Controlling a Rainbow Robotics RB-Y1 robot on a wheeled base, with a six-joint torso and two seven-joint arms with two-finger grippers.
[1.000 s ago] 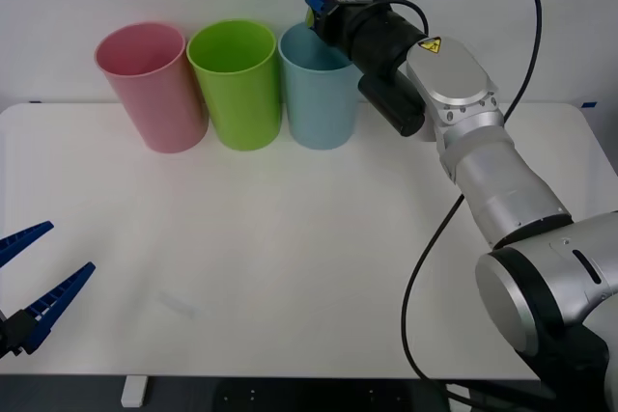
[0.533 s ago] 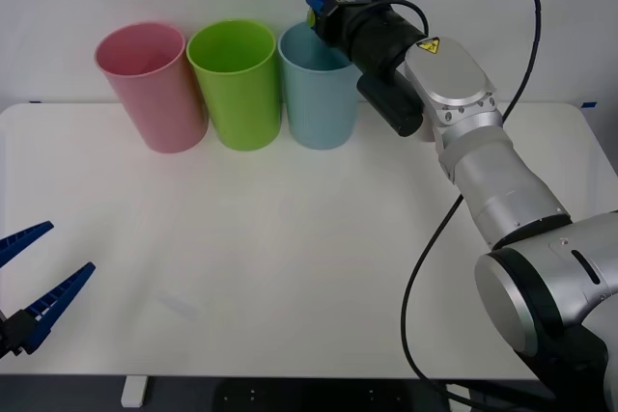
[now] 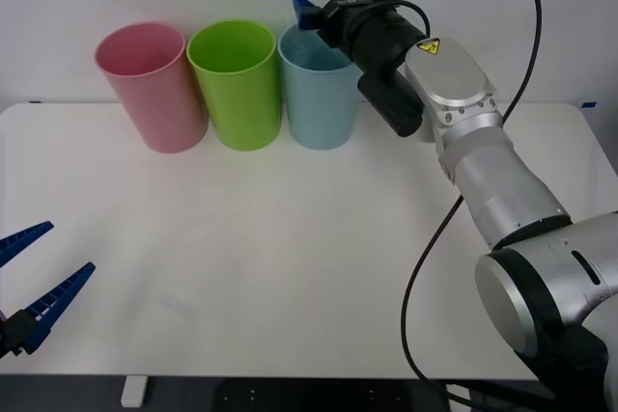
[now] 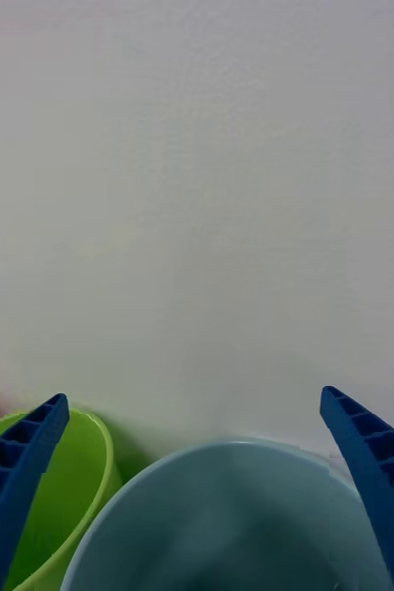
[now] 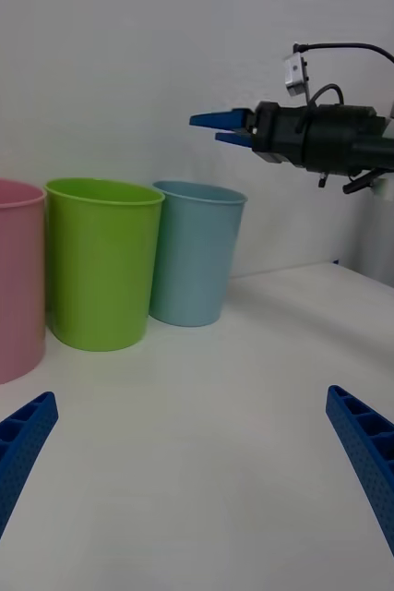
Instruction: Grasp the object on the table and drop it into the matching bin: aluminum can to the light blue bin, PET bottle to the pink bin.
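Note:
My right gripper hangs open over the rim of the light blue bin, with nothing between its fingers. In the left wrist view the right gripper hovers just above that light blue bin. The aluminum can is out of view. To the left stands the pink bin at the end of the row. My left gripper is parked open and empty at the table's near left edge.
A lime green bin stands between the pink and light blue bins, touching or nearly touching both. All three line the table's far edge against a white wall. A black cable droops from the right arm.
The right gripper was shut on the dark can above the light blue bin. Now it is open and the can is gone from it. The left arm has not moved.

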